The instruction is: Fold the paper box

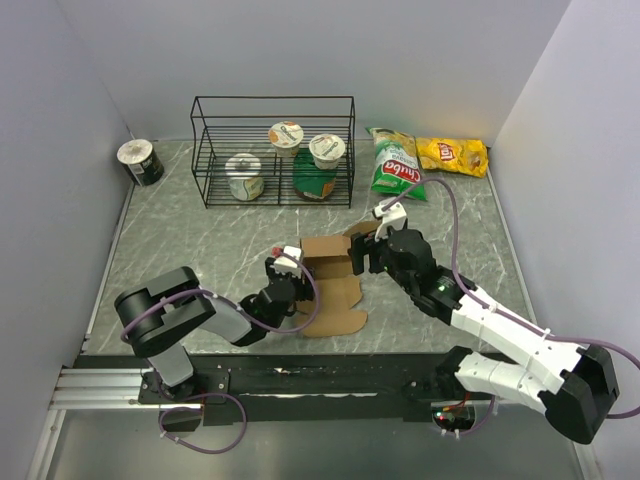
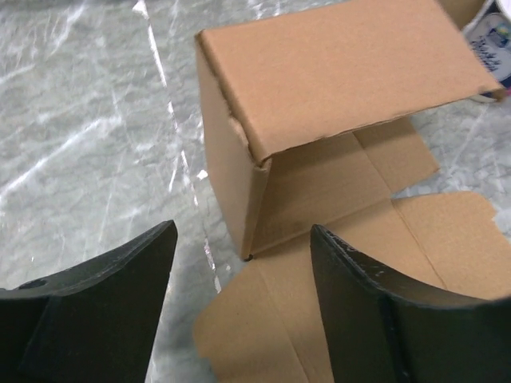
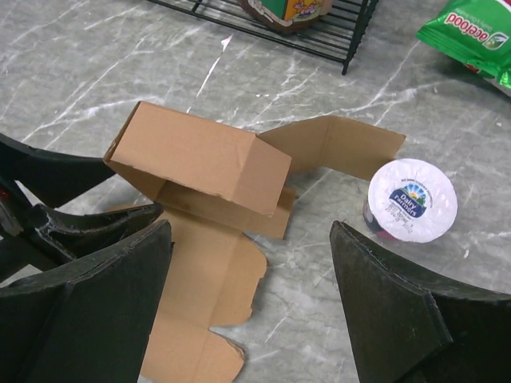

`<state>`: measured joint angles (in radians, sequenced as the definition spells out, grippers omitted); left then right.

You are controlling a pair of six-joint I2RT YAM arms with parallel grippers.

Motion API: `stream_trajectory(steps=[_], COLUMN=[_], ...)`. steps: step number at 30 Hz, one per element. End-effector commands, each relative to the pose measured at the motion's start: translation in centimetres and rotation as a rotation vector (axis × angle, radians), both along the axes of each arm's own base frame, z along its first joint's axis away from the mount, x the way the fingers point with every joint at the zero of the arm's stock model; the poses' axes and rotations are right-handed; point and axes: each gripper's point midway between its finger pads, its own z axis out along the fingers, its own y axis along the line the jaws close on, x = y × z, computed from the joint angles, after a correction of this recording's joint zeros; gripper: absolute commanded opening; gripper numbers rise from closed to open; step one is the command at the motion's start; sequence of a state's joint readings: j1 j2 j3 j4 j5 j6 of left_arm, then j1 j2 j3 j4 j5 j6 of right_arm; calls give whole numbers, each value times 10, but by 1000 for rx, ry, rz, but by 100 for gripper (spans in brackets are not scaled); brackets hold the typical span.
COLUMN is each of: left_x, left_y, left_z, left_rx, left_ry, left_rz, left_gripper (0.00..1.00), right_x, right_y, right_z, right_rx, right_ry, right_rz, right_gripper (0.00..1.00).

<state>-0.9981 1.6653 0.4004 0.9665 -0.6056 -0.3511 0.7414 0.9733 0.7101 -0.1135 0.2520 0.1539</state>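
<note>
**Half-raised box between my two open grippers**

The paper box [image 1: 328, 275] sits near the middle of the table [image 1: 180, 230], just in front of the wire rack [image 1: 272, 150]. It is only partly formed. Its far end is folded up into a small open-sided shell, with one wall upright and a top panel bent over it. The near end lies flat on the marble surface as unfolded flaps. In the top view the sheet's long axis runs from the rack side toward my bases, leaning slightly right at the near end. The open mouth of the raised part faces the flat flaps. One loose flap juts out on the far right, beside a yogurt cup [image 3: 411, 199] with a white lid.

My left gripper [image 1: 285, 268] sits on the left side of the box, close to the upright wall. Its fingers [image 2: 120, 279] are spread wide and hold nothing. My right gripper [image 1: 368, 255] is on the box's right side, also spread wide with nothing between its fingers [image 3: 375, 287]. From its wrist camera the box lies ahead of and below the fingertips, apart from them.
</note>
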Motion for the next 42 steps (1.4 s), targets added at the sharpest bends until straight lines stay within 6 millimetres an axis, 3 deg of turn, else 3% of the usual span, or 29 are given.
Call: stream_trajectory(steps=[1, 5, 12, 17, 19, 27, 31, 35, 42], left_x=[10, 20, 30, 34, 36, 41, 44, 42, 29], left_y=[-8, -12, 5, 16, 17, 13, 16, 21, 33], left_z=[7, -5, -8, -15, -13, -9, -5, 4, 41], left_rx=[-98, -99, -86, -83, -92, -118, -108, -84, -55], left_ry=[19, 40, 23, 25, 12, -29, -26, -22, -10], left_rz=[73, 134, 270, 344, 355, 332, 341, 337, 299], left_gripper=[72, 68, 45, 35, 30, 28, 14, 2, 1], right_x=[2, 1, -4, -4, -4, -5, -10, -24, -42], right_y=[-2, -3, -9, -12, -13, -12, -8, 11, 46], right_z=[10, 9, 5, 4, 5, 2, 6, 14, 46], right_rx=[48, 48, 58, 51, 50, 44, 109, 232, 409], right_ry=[-28, -31, -34, -37, -43, -32, 14, 107, 236], right_rz=[-19, -27, -34, -41, -42, -37, -43, 23, 140], right_gripper=[87, 87, 87, 87, 87, 87, 87, 87, 85])
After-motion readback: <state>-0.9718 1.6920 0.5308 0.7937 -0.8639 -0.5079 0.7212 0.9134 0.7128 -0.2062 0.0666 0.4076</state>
